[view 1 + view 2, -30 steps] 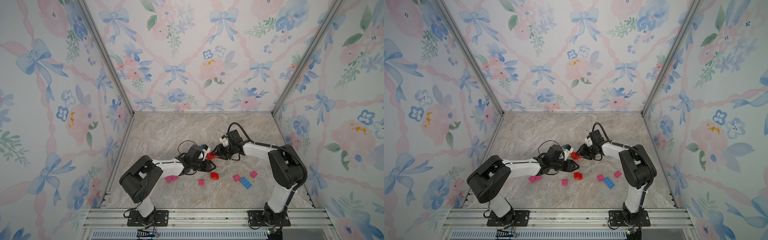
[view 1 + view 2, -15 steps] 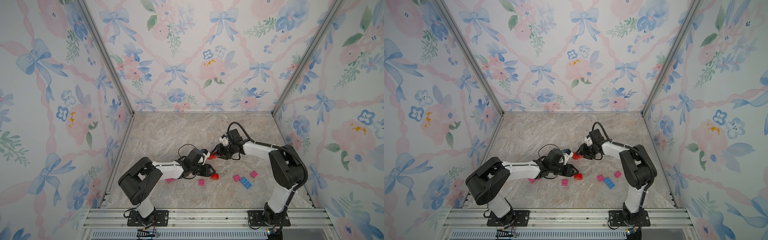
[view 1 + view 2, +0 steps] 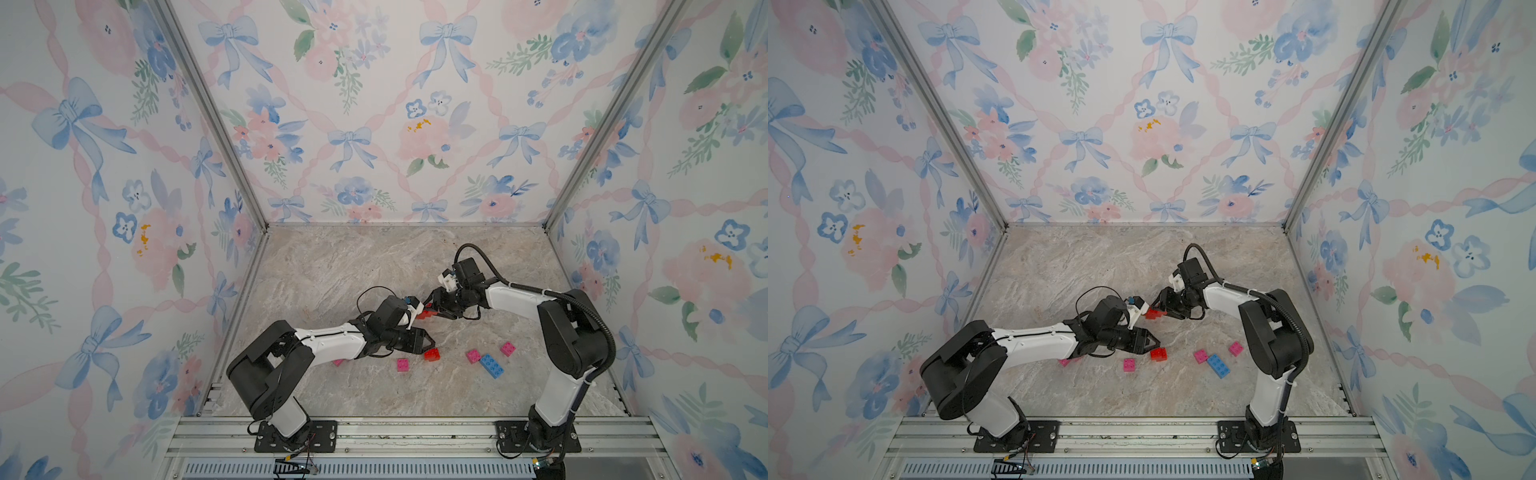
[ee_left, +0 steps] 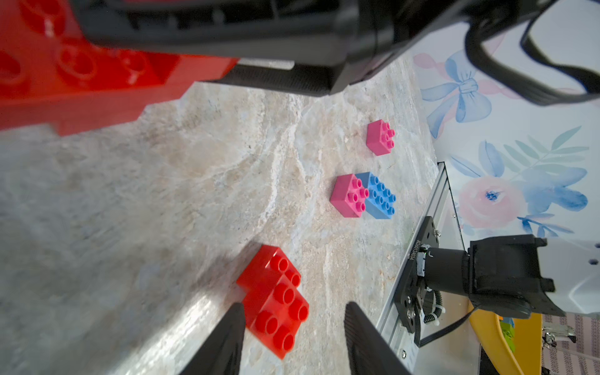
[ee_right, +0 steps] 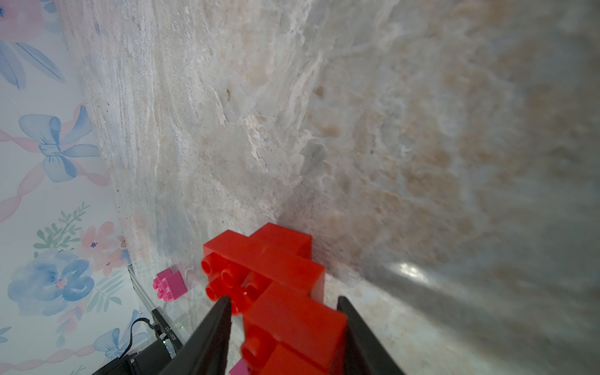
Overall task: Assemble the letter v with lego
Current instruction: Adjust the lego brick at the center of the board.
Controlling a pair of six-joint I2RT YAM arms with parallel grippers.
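For the left arm: rises from its base at the rail, folds back hard at the elbow, then stretches a long forearm low and almost level over the surface [image 3: 374, 266], wrist tipped down. Ends in the left gripper [image 3: 428, 341], aimed toward the blue brick [image 3: 491, 366] but well short of it. Stands with jaws released, straddling one end of a small stepped red piece [image 4: 276, 298], with a clear gap on one side in the left wrist view. Leaves that red piece flat on the surface, studs up, on the left-arm side of the blue brick.

For the right arm: stands tall near the blue brick, elbow high, then slopes the forearm down and away from the rail, wrist bent over toward the left arm's wrist. Ends in the right gripper [image 3: 431, 309], farther from the rail than the blue brick. Grasps a stepped red assembly [image 5: 276, 259], jaws clenched on its sides in the right wrist view. Cannot tell whether lifted or resting on the surface.

Around the blue brick:
- touching one end, a pink brick [image 3: 473, 355]
- near but apart on the right-arm side, a second pink brick [image 3: 508, 348]
- well apart on the left-arm side, just beside the small red piece, a third pink brick [image 3: 402, 364]
- farthest off, a fourth pink brick [image 3: 338, 362], half hidden beneath the left forearm
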